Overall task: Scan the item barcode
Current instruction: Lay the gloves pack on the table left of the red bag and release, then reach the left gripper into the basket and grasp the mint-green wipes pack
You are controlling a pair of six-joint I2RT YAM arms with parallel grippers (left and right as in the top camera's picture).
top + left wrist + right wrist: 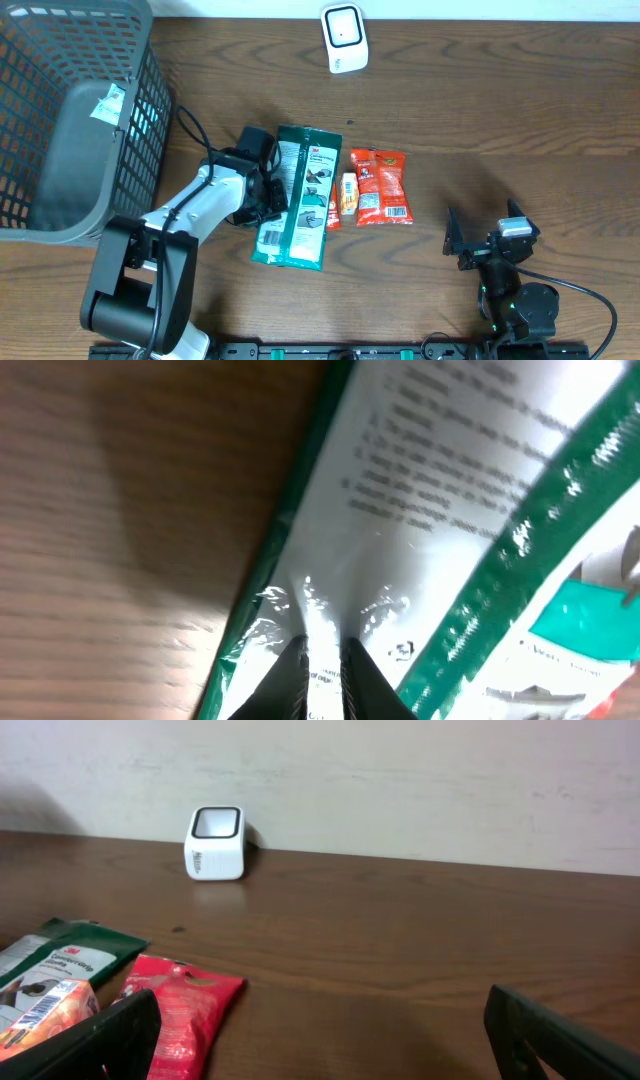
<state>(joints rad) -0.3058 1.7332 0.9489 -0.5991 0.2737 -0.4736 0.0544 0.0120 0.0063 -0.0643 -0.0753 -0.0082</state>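
Green packet (298,190) lies flat on the counter (520,110). It is on the robot's side of the scanner (343,38), a bit to its left and well apart from it. Left end effector (266,195) sits at the packet's left long edge and is slightly open just over it. In the left wrist view the fingers (292,682) are nearly together with nothing pinched between them, the film wrinkled and shiny beneath. Right end effector (470,240) is wide open and holds nothing, well to the right of the scanner and nearer the robot.

Handling, as a judgement: a thin flat plastic pouch, light and floppy, glossy so probably slippery. An edge pinch is the sensible hold, since the body lies too flat to straddle. Expect it to droop and swing from that one edge when lifted. It may slide out if only loose film is caught.

Green packet's barcode shows in the overhead view. The upward face carries it, so the packet may need turning toward the scanner window.

Red packet (382,186) and small orange item (347,193) lie just beside the green one, on the same side of the scanner. Basket (60,120) sits far left of the scanner.
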